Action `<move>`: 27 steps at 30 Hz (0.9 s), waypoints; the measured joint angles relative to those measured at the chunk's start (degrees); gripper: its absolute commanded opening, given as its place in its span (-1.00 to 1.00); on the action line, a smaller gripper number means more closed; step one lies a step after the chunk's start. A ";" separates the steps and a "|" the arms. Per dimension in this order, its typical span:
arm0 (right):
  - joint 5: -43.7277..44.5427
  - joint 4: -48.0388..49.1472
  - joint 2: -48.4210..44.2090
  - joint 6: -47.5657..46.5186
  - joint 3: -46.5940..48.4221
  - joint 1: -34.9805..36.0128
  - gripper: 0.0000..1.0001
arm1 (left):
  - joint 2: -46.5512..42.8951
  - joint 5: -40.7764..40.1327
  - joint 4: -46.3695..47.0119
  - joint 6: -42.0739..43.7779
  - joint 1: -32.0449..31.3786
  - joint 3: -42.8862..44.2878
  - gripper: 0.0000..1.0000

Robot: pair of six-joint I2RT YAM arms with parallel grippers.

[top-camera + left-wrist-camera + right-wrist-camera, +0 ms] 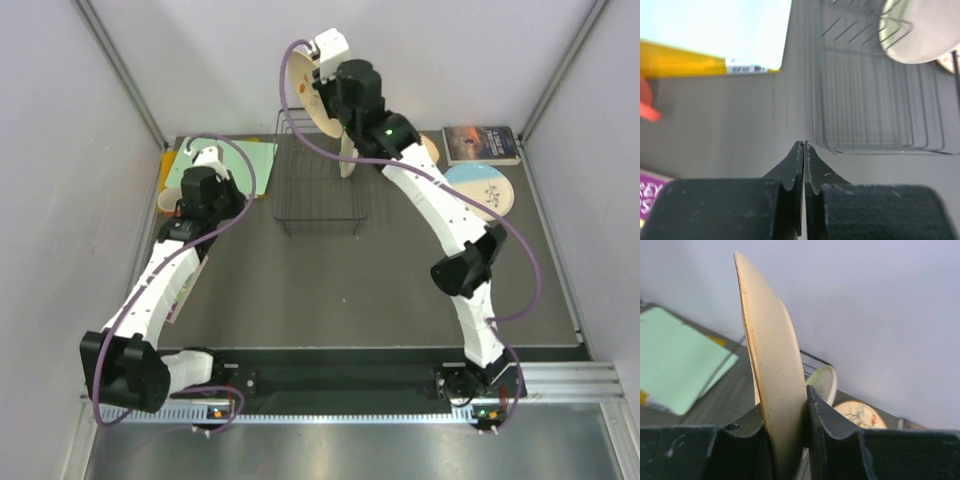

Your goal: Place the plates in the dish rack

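Observation:
My right gripper (322,92) (785,405) is shut on the rim of a peach-tan plate (312,98) (767,365), which it holds on edge in the air over the far end of the black wire dish rack (320,185) (880,100). A cream plate (348,157) (920,35) (824,382) stands upright in the rack's far right corner. A light blue and white plate (480,188) (860,415) lies flat on the table to the right of the rack. My left gripper (240,195) (804,145) is shut on nothing, well above the table left of the rack.
A green folder (238,160) (715,30) (675,360) lies left of the rack's far end. A book (480,143) sits at the back right. A peach round edge (168,202) and a purple booklet (650,192) lie by my left arm. Walls close in on three sides.

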 measured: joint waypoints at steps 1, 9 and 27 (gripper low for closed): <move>2.60 1.79 1.38 -1.03 -0.31 0.20 -1.00 | 0.15 -0.24 0.11 -1.05 0.33 -0.74 -1.00; 22.36 17.97 11.23 -12.96 -1.01 1.03 -1.00 | -1.44 1.33 0.50 -3.02 0.81 -4.39 -1.00; 36.04 33.57 16.04 -9.66 -0.96 5.14 -1.00 | -7.80 6.10 0.85 -4.42 2.54 -10.49 -1.00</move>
